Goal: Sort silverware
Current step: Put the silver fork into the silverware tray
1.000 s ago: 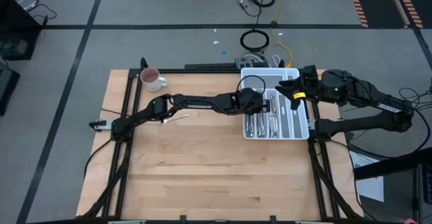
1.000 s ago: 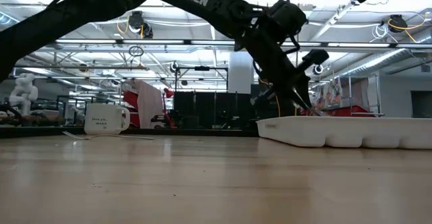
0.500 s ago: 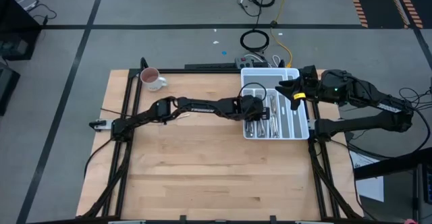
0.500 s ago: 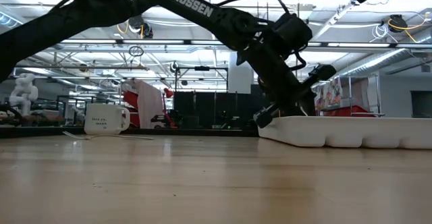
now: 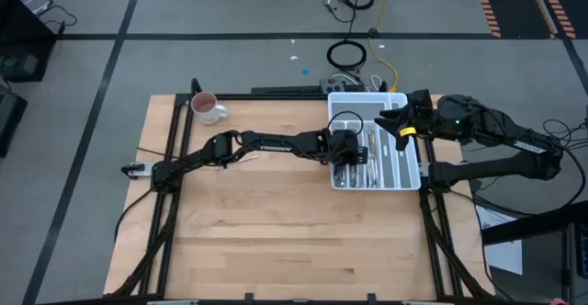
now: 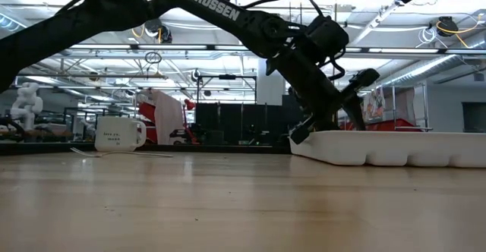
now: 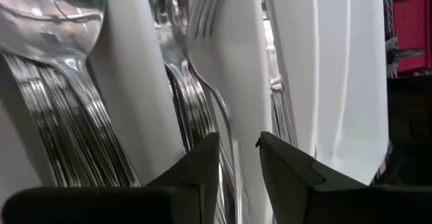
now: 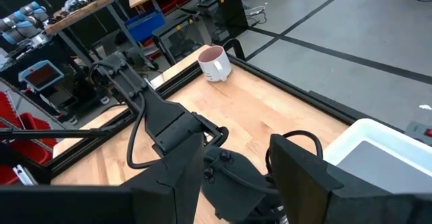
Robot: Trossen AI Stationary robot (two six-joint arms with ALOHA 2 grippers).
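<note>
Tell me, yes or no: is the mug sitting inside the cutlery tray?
No. In the high view the mug stands on the bare wood at the table's far left corner, well apart from the cutlery tray on the right.

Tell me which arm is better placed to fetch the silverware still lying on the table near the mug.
Probably left. The left gripper is over the tray, fingers parting over a fork; the loose silverware lies beside that arm. The right gripper hovers across the tray.
</note>
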